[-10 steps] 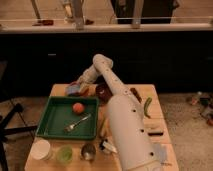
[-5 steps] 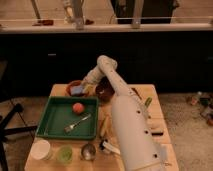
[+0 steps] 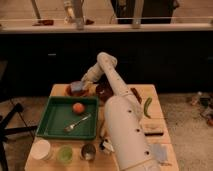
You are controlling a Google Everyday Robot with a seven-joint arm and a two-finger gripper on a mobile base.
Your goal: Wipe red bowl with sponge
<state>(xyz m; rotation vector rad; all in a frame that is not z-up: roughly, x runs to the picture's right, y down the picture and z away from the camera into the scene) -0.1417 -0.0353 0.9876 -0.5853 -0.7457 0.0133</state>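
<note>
The sponge (image 3: 76, 87), a small blue-grey block, is held in my gripper over the small red bowl (image 3: 75, 93) at the table's far left, just behind the green tray. My gripper (image 3: 83, 83) reaches down from the raised elbow and meets the sponge at its right edge, over the red bowl. Only the bowl's rim shows around the sponge. My arm (image 3: 120, 120) runs up the middle of the view and hides part of the table.
A dark maroon bowl (image 3: 103, 93) stands right of the red bowl. The green tray (image 3: 50, 120) holds an orange fruit (image 3: 78, 108) and a fork (image 3: 76, 123). A white cup (image 3: 41, 148), a green cup (image 3: 65, 153) and a metal cup (image 3: 88, 151) stand in front. A green vegetable (image 3: 147, 107) and a pale cloth (image 3: 160, 151) lie at the right.
My arm's elbow has swung to the right and a little upward. The gripper end has stayed at the sponge over the red bowl.
</note>
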